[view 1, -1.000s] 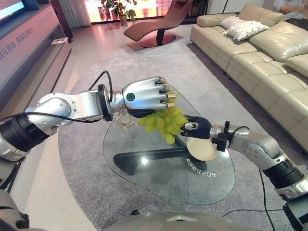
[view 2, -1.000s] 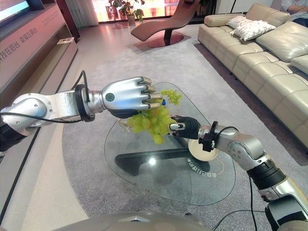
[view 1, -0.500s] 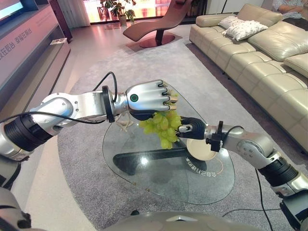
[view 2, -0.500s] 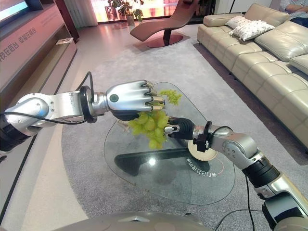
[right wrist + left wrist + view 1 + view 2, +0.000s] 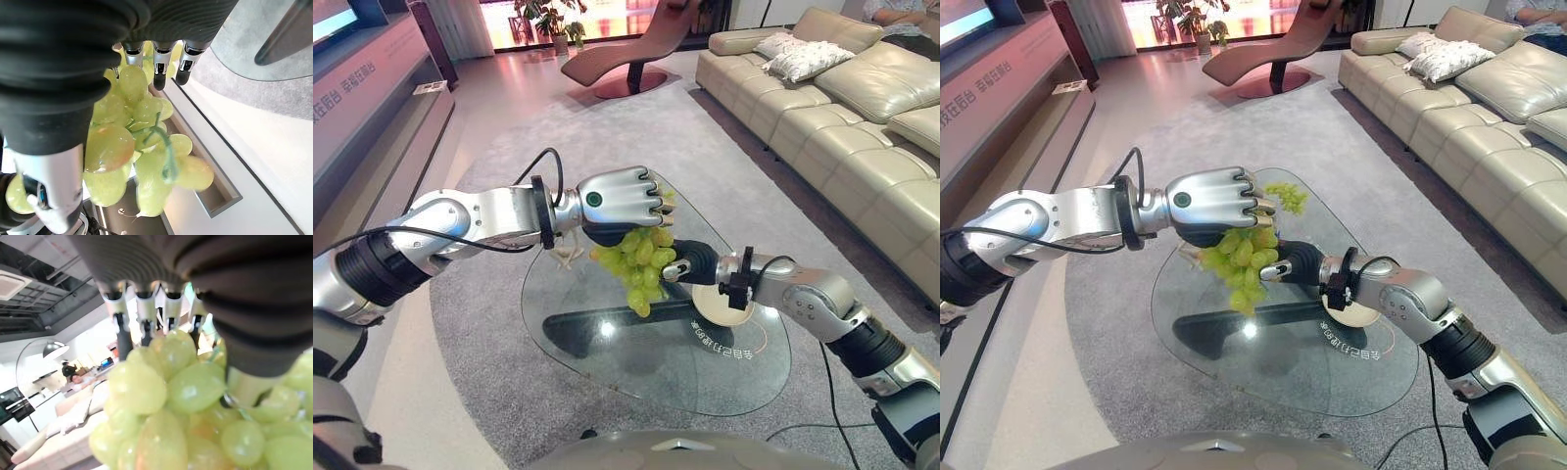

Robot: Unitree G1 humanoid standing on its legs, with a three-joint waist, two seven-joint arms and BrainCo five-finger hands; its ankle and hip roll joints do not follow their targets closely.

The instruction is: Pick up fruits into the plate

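Note:
My left hand (image 5: pixel 617 199) is above the glass table (image 5: pixel 607 367), shut on a bunch of green grapes (image 5: pixel 641 262) that hangs below it. My right hand (image 5: pixel 691 262) comes in from the right and rests against the bunch's side, fingers (image 5: pixel 159 73) relaxed along the grapes (image 5: pixel 142 147) and thumb (image 5: pixel 54 191) apart. A small cream plate (image 5: pixel 717 305) lies on the table under my right wrist. A second bunch of green grapes (image 5: pixel 1286 196) lies at the table's far edge.
A small pale object (image 5: pixel 566 257) lies on the glass below my left wrist. A beige sofa (image 5: pixel 862 117) runs along the right, with a person (image 5: pixel 901 12) at its far end. A brown lounge chair (image 5: pixel 626 54) stands beyond the grey rug (image 5: pixel 480 323).
My right hand has moved slightly left beside the hanging grapes. My left hand with the bunch has sunk slightly.

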